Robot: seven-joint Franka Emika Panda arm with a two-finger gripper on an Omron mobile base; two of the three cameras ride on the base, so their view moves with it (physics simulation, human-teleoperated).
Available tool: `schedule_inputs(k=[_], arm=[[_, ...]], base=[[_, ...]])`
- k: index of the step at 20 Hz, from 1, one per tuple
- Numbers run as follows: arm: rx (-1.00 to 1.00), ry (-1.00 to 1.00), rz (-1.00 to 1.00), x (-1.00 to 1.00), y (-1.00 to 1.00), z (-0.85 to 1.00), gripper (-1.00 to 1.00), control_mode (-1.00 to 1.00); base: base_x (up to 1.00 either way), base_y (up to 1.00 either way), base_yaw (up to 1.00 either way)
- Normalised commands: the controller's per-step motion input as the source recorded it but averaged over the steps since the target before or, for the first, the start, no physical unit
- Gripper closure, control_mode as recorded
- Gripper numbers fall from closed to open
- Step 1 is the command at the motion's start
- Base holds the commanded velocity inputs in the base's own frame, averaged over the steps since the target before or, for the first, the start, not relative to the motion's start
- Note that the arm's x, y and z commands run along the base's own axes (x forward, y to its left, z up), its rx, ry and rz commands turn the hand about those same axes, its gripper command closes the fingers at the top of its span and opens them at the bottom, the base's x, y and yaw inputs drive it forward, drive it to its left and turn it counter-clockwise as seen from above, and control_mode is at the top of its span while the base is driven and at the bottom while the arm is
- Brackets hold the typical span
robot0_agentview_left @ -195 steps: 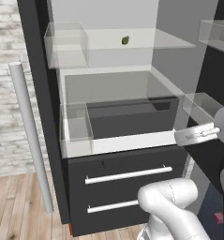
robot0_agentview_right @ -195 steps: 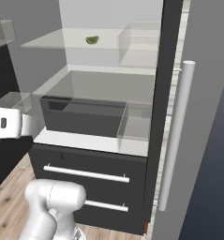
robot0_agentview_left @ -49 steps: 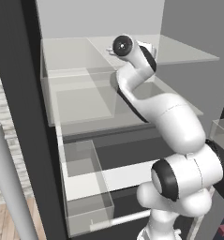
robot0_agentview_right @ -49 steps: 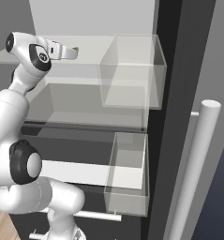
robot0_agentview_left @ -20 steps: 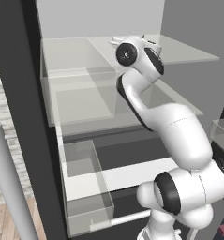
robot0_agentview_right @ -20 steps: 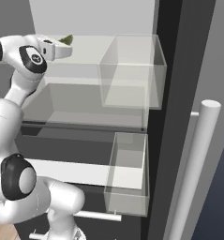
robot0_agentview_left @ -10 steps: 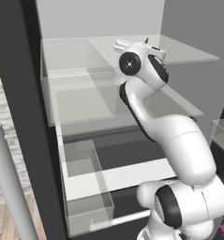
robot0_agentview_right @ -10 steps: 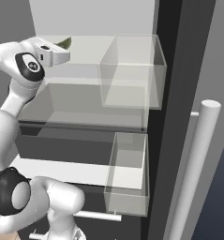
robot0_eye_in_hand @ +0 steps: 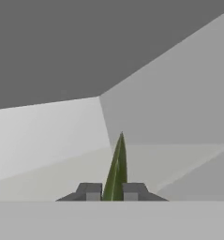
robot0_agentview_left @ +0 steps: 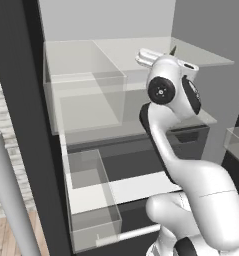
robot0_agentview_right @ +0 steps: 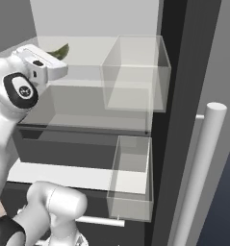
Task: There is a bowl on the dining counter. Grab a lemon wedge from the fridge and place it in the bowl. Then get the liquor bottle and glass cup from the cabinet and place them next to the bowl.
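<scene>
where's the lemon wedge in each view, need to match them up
Left base view: lemon wedge, a dark tip behind the wrist, upper right.
Right base view: a green sliver past the hand, upper left.
Hand view: bottom centre, upright between the gripper tips.
Shared landmark: the fridge's top glass shelf.

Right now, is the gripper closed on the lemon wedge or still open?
Closed on it: in the hand view the gripper fingertips press both sides of the green lemon wedge.
</scene>
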Motion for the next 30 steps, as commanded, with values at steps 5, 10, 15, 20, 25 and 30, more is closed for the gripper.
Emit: schedule_inputs(k=[5, 10, 15, 20, 25, 30], arm=[[0.0, -0.04, 0.0, -1.0, 0.07, 0.09, 1.0, -1.0], [0.0, -0.34, -0.01, -0.99, 0.05, 0.43, 1.0, -1.0], [0.0, -0.28, 0.0, -0.85, 0.01, 0.19, 1.0, -1.0], [-0.03, 0.04, 0.02, -0.33, 0.06, -0.16, 1.0, -1.0], [0.0, -0.06, 0.0, -0.33, 0.0, -0.02, 1.0, -1.0], [0.02, -0.16, 0.01, -0.59, 0.0, 0.0, 1.0, -1.0]], base=[[0.0, 0.0, 0.0], [0.0, 0.0, 0.0], [0.0, 0.0, 0.0], [0.0, 0.0, 0.0], [0.0, 0.0, 0.0], [0.0, 0.0, 0.0]])
